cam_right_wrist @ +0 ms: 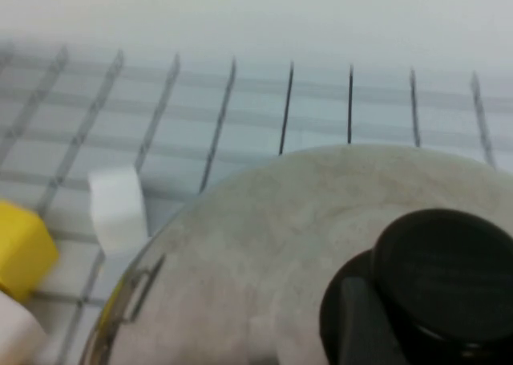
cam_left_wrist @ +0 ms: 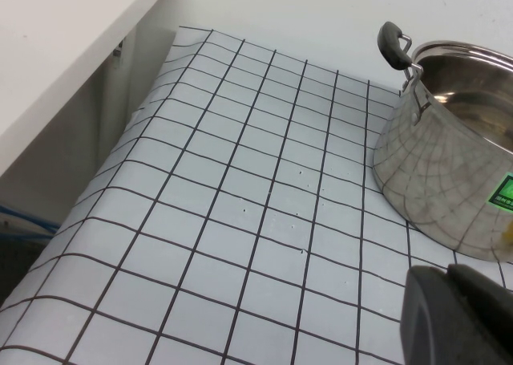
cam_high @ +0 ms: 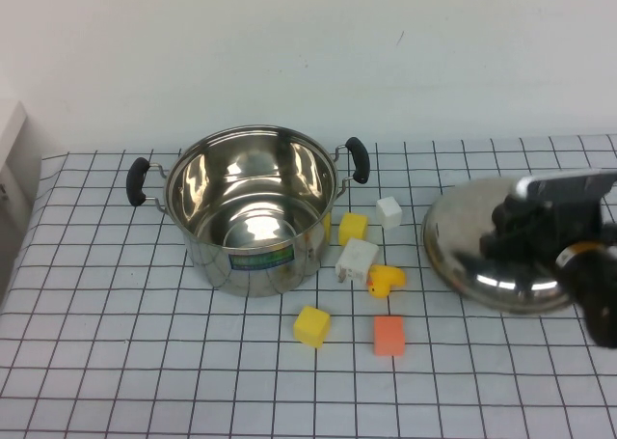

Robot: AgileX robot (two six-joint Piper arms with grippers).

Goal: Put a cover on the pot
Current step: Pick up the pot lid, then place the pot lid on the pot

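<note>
The pot (cam_high: 249, 207) is a shiny steel stockpot with two black side handles and a blue-green label. It stands open and empty at the centre-left of the checked cloth, and also shows in the left wrist view (cam_left_wrist: 449, 188). The domed steel lid (cam_high: 463, 236) lies to the pot's right, slightly tilted. My right gripper (cam_high: 521, 229) is over the lid and shut on its black knob (cam_right_wrist: 445, 277); one finger (cam_right_wrist: 361, 325) presses the knob's side. My left gripper (cam_left_wrist: 461, 317) is shut and empty, high over the cloth to the pot's left, out of the high view.
Small toys lie between pot and lid: a yellow cube (cam_high: 352, 228), a white cube (cam_high: 388, 211), a white block (cam_high: 356, 260), a yellow duck (cam_high: 386, 281), another yellow cube (cam_high: 311, 326) and an orange cube (cam_high: 388, 335). A white ledge (cam_left_wrist: 64, 52) borders the table's left edge.
</note>
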